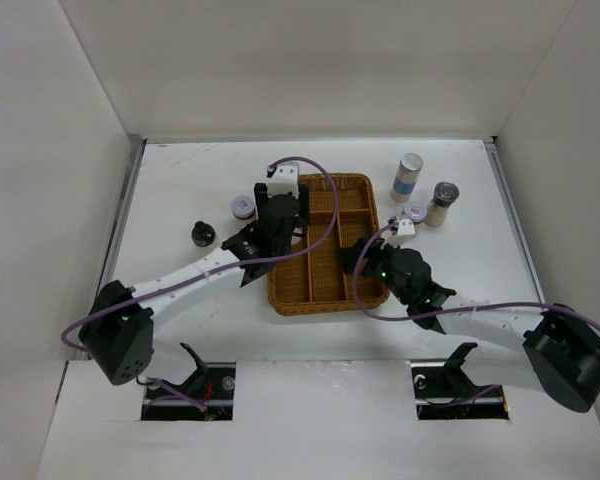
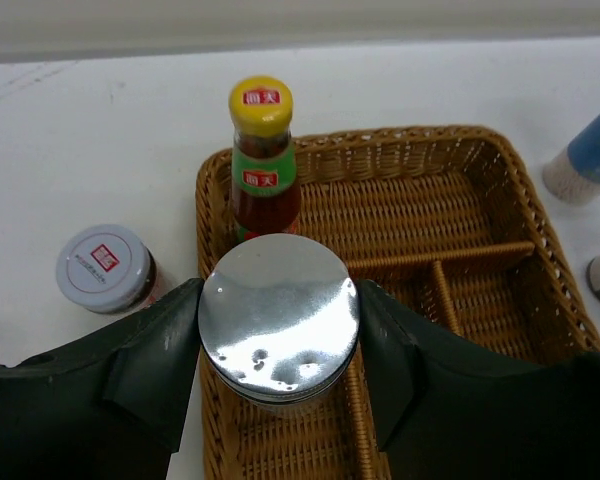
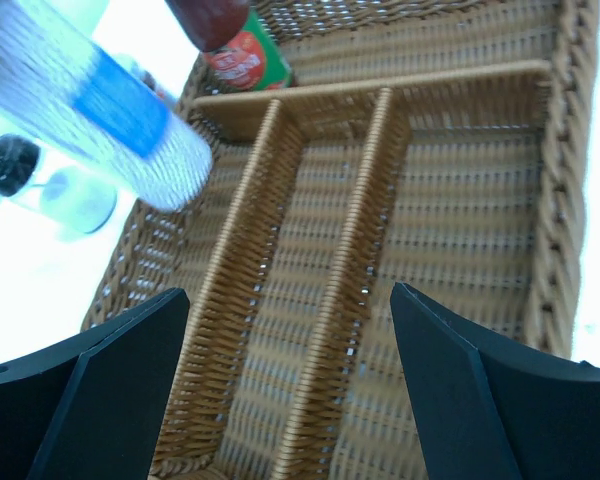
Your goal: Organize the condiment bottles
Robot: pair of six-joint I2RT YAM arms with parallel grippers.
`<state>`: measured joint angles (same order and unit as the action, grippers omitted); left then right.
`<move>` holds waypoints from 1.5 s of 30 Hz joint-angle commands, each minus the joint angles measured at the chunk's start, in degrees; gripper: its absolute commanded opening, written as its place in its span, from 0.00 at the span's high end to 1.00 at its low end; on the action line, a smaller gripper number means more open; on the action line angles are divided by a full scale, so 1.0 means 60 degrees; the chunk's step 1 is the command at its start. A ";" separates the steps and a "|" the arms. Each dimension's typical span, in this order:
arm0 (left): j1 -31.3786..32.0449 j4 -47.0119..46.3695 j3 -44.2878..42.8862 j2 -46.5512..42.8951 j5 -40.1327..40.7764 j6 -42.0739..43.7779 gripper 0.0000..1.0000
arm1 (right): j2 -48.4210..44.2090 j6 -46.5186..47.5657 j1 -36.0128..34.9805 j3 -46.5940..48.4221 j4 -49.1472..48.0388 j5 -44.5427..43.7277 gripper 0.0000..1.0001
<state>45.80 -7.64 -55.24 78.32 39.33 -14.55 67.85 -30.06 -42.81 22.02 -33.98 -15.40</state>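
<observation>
My left gripper is shut on a silver-lidded white cylinder and holds it over the left compartment of the wicker tray. In the top view the left gripper covers the tray's far left part. The dark sauce bottle with a yellow cap stands in the tray's far left corner. A purple-topped jar sits on the table just left of the tray. My right gripper is open and empty above the tray's dividers; from the top it is over the tray's near right.
Right of the tray stand a blue-labelled silver-lidded cylinder, a black-lidded jar and a purple-topped jar. A black-capped bottle and a purple-topped jar are left of the tray. White walls enclose the table.
</observation>
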 commanded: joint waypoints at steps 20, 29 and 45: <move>-0.0347 -0.2038 0.0813 0.0630 -0.0505 -0.0374 0.23 | -0.0206 -0.0145 0.0140 -0.0052 -0.0475 0.0032 0.10; -0.0696 -0.0986 0.1457 -0.2124 -0.0272 -0.0431 0.14 | -0.0073 -0.0073 0.0082 0.0094 -0.0387 0.0032 0.09; -0.2835 0.2930 0.2995 -0.3739 0.1502 -0.1472 0.16 | -0.0030 -0.0087 -0.0006 0.0139 -0.0460 0.0077 0.06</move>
<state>30.06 7.77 -38.96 55.64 46.46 -22.50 67.57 -30.30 -42.39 21.54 -33.91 -15.40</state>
